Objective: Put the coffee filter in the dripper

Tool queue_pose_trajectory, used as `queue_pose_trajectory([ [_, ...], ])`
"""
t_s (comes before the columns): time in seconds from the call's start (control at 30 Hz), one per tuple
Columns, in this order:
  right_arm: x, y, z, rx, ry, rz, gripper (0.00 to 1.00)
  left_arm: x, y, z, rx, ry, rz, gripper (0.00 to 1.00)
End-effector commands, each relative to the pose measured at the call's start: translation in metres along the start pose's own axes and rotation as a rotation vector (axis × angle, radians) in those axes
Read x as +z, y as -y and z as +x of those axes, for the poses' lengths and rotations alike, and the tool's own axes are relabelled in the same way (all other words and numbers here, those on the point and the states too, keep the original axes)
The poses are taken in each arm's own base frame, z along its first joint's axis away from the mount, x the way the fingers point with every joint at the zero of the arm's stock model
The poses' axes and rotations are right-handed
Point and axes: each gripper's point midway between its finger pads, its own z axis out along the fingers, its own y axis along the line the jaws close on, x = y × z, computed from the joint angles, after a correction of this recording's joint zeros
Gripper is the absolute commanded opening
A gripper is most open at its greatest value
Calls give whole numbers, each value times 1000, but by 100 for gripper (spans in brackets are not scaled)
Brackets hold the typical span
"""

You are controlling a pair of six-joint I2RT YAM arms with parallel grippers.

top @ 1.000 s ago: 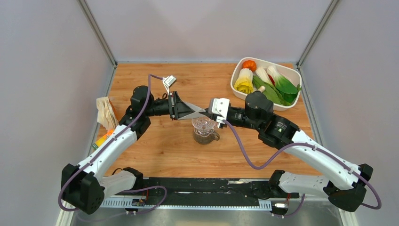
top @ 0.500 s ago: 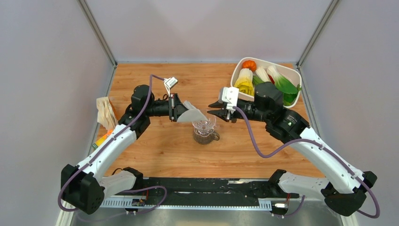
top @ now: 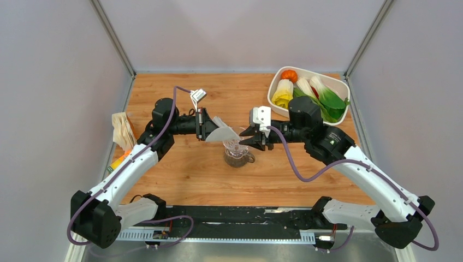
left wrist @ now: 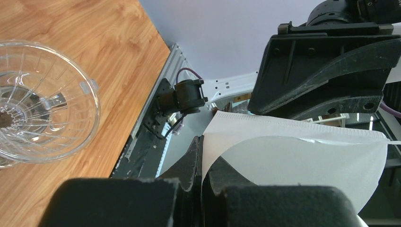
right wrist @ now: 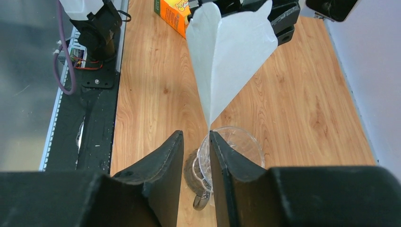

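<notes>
Filter [top: 221,132] pinched by one edge in left gripper [top: 205,126], held in the air, point slanting down toward dripper [top: 236,145]. Dripper sits atop glass jug [top: 238,159] near middle of table, well apart from every edge. Right gripper [right wrist: 196,142] just beside dripper rim, jaws a narrow gap apart, nothing between them. Progress, as judged: filter is lifted and lined up near the rim; lowering and seating it inside the dripper not yet done. Writing: orange packet [right wrist: 172,12] at left edge carries print, too small to read; nothing else legible.
</notes>
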Motion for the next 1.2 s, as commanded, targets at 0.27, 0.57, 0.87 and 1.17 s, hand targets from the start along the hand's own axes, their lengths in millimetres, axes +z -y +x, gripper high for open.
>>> queue_pose_trajectory([
  [0.27,13,16,0,-17,0,34,7,-3,20,-8,58,9,48,0],
  [0.57,9,15,15,-44,-40,54,0,-7,42,-6,63,12,136,0],
  [0.87,5,20,14,-56,-45,86,0,-7,37,-4,62,5,115,0],
  [1.17,7,18,11,-50,-26,68,0,-6,31,-5,75,10,90,16],
])
